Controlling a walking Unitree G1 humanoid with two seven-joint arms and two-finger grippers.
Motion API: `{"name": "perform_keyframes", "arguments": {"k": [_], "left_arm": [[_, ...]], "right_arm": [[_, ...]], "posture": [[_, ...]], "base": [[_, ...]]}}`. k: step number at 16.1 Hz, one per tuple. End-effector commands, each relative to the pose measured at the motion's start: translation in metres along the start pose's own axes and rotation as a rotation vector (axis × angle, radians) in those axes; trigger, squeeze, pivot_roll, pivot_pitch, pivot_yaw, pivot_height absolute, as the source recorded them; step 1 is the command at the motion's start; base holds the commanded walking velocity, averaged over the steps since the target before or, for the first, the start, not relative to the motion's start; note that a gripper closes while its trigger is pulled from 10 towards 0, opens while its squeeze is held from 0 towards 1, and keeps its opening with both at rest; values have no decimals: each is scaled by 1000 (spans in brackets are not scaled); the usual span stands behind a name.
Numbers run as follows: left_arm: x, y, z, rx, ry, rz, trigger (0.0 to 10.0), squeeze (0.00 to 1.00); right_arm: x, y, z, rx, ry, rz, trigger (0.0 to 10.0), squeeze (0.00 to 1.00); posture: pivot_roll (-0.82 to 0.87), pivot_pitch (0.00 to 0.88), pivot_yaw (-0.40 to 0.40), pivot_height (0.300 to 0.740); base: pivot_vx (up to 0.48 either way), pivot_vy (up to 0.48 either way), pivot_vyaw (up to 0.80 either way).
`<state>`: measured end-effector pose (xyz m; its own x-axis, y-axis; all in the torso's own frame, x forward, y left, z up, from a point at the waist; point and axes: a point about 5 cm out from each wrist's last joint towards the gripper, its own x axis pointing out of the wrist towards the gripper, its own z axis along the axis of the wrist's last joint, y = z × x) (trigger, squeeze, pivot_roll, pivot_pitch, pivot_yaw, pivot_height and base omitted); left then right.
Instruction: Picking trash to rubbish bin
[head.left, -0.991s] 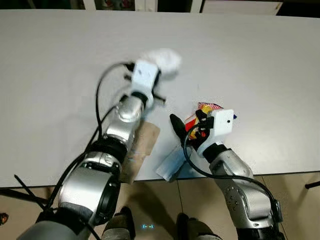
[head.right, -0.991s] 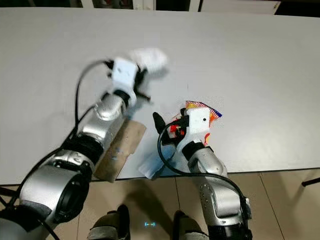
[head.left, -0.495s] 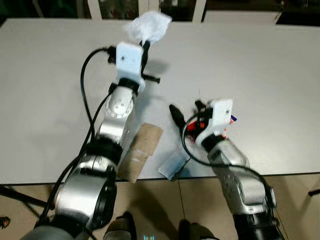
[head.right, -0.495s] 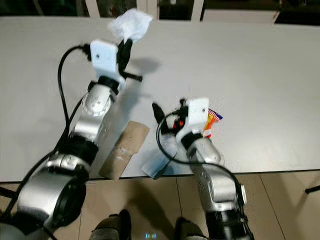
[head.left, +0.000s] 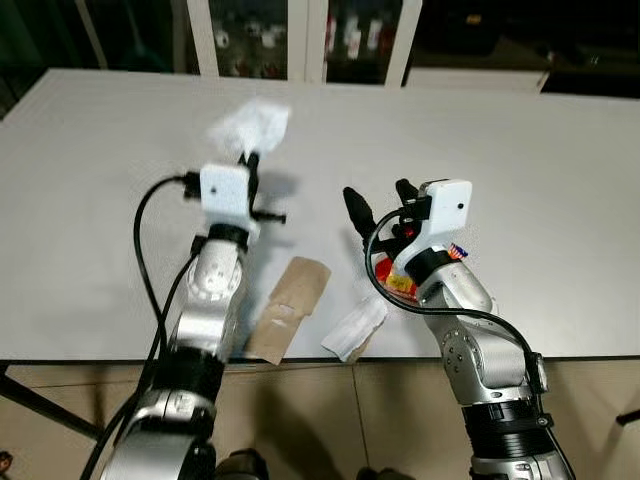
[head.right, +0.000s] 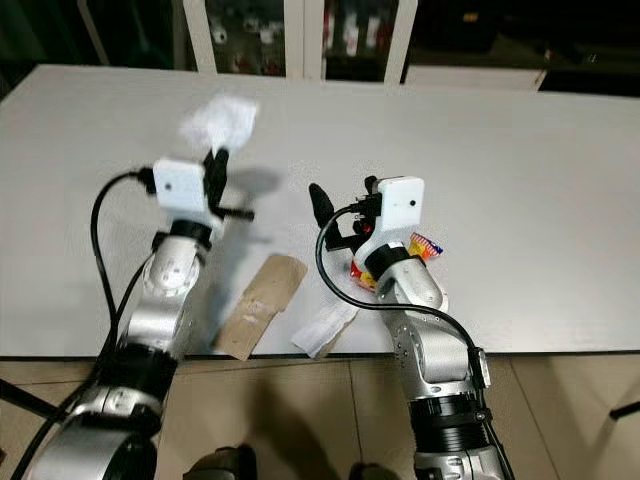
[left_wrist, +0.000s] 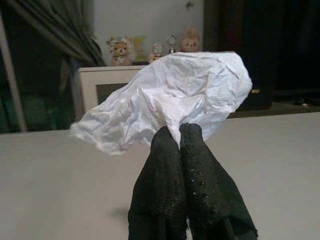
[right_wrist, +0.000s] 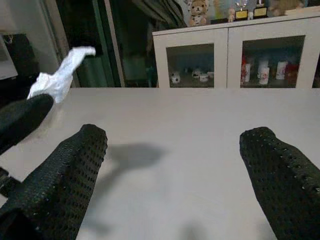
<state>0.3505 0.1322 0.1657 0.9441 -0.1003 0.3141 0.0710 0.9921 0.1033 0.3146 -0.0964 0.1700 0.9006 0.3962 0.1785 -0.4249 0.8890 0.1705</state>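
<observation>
My left gripper (head.left: 249, 162) is raised above the white table (head.left: 540, 160) and is shut on a crumpled white tissue (head.left: 247, 127). In the left wrist view the tissue (left_wrist: 170, 102) bulges out above the closed fingertips (left_wrist: 192, 137). My right gripper (head.left: 380, 202) stands open over the table's front part with nothing between its fingers (right_wrist: 75, 165). A colourful snack wrapper (head.left: 398, 283) lies under the right wrist. A brown cardboard piece (head.left: 290, 308) and a pale flat packet (head.left: 355, 327) lie near the table's front edge.
A white cabinet with glass doors (head.left: 305, 40) stands behind the table's far edge. The table's front edge (head.left: 80, 360) runs just past the cardboard, with tiled floor (head.left: 340, 420) below. Black cables loop off both wrists.
My left gripper has lifted the tissue off the table and drawn it back. The right gripper has risen off the wrapper. The camera has tilted up, showing the cabinet.
</observation>
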Motion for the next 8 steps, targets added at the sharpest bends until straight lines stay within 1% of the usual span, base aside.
{"name": "perform_keyframes", "arguments": {"k": [1,4,5,6,8], "left_arm": [[-4,-5,-1,2,11,4,10000,0],[-19,-7,-7,-3,63,8,10000,0],[-27,-5,-15,21,103,-21,10000,0],[-30,-4,-18,36,116,-35,10000,0],[-36,2,-26,73,162,-56,10000,0]], "right_arm": [[2,-5,1,-11,-6,-16,10000,0],[3,-11,0,-22,-12,-71,10000,0],[1,-19,-1,-40,-9,-115,10000,0],[0,-20,-1,-54,-6,-123,10000,0],[-4,-30,-7,-53,16,-184,10000,0]], "posture": [[-32,15,-50,740],[-27,14,-53,740],[-29,17,-46,740],[-31,19,-42,740],[-32,25,-33,740]], "base": [[0,0,0],[0,0,0],[0,0,0],[0,0,0],[0,0,0]]}}
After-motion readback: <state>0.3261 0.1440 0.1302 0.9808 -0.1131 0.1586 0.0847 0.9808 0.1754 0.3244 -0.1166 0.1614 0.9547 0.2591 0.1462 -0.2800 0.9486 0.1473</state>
